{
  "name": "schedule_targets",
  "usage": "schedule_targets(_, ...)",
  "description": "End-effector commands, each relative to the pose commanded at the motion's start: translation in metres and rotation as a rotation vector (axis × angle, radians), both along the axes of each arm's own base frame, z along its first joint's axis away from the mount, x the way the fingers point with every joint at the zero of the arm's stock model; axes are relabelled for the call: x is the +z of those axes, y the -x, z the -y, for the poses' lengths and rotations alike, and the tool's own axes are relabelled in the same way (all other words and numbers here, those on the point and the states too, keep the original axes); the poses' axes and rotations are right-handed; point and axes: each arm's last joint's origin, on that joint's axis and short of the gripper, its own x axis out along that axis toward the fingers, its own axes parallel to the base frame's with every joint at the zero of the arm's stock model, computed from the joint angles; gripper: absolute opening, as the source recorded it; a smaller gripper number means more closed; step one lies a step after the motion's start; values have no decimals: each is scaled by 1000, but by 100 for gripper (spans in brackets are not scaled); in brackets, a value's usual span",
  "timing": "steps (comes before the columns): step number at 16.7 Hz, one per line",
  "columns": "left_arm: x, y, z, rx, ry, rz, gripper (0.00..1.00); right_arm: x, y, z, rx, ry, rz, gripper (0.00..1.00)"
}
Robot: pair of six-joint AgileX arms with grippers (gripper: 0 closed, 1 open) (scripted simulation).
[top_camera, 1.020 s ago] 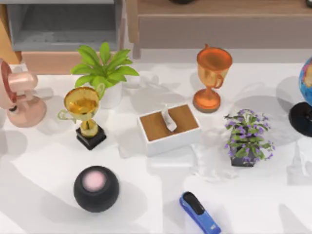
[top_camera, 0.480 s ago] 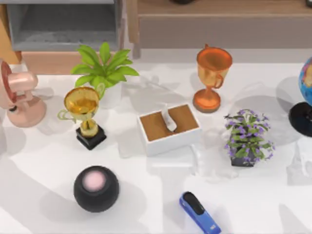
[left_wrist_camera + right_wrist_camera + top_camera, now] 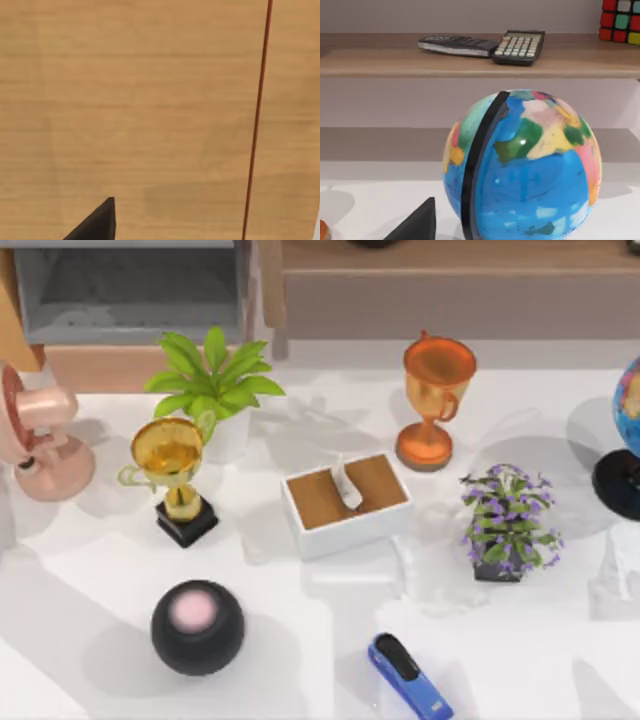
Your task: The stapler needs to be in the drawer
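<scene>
- Top view: the small bright-blue stapler with a black top arm (image 3: 410,677) lies flat on the white worktop (image 3: 90,560), at its near edge and right of centre, angled diagonally; nothing touches it.
- The drawer with grey inner walls and a pale tan wooden front (image 3: 130,295) stands pulled open at the far left, beyond the worktop's back edge, so its grey floor is exposed from above and, by the look of it, ready to receive the stapler.
- Stapler and drawer are well apart, and the direct line between them crosses clutter: a white tissue box with a brown top (image 3: 347,504), a gold trophy on a black base (image 3: 172,477) and a leafy green plant in a white pot (image 3: 213,385).
- A black ball with a pink top (image 3: 197,627) sits left of the stapler; a copper trophy (image 3: 434,400) and a purple-flowered plant (image 3: 508,522) stand behind it to the right. A pink desk fan (image 3: 35,435) is at the left edge.
- Left wrist view: plain tan wood with a thin red line running down it; a dark tip of the left hand (image 3: 95,225) is at the frame's edge, and its state cannot be told.
- Right wrist view: a multicoloured globe with a black meridian band (image 3: 525,165) looms close, with a grey calculator (image 3: 519,47) on the wooden shelf (image 3: 380,62) behind; the right hand (image 3: 417,225) shows a dark tip, state likewise unreadable.
- Judgement: the task looks barely begun, with the stapler not yet grasped.
</scene>
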Motion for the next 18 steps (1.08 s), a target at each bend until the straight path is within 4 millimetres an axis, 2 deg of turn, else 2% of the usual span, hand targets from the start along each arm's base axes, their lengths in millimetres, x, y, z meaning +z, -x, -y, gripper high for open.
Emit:
schedule_targets(1, 0, 0, 0, 0, 0, 0, 100, 0, 0, 0, 0, 0, 0, 100)
schedule_targets(14, 0, 0, 0, 0, 0, 0, 2, 0, 0, 0, 0, 0, 0, 100)
schedule_targets(18, 0, 0, 0, 0, 0, 0, 0, 0, 0, 0, 0, 0, 0, 100)
